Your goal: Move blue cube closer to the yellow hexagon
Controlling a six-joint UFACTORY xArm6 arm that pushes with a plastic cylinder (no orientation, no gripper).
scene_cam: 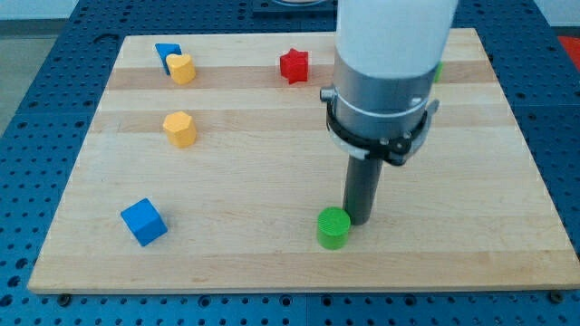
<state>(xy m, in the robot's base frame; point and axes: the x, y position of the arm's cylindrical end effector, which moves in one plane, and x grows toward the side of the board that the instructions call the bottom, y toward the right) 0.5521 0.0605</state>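
You see the blue cube at lower left, well apart from the yellow hexagon above it. My tip, a bare rod, touches the green cylinder, lower centre.

My tip rests on the board, rod standing upright.

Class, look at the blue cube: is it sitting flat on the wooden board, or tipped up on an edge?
Flat. The blue cube rests on the board with its top face level, at the view's bottom left. My tip is far right of it, beside the green cylinder.
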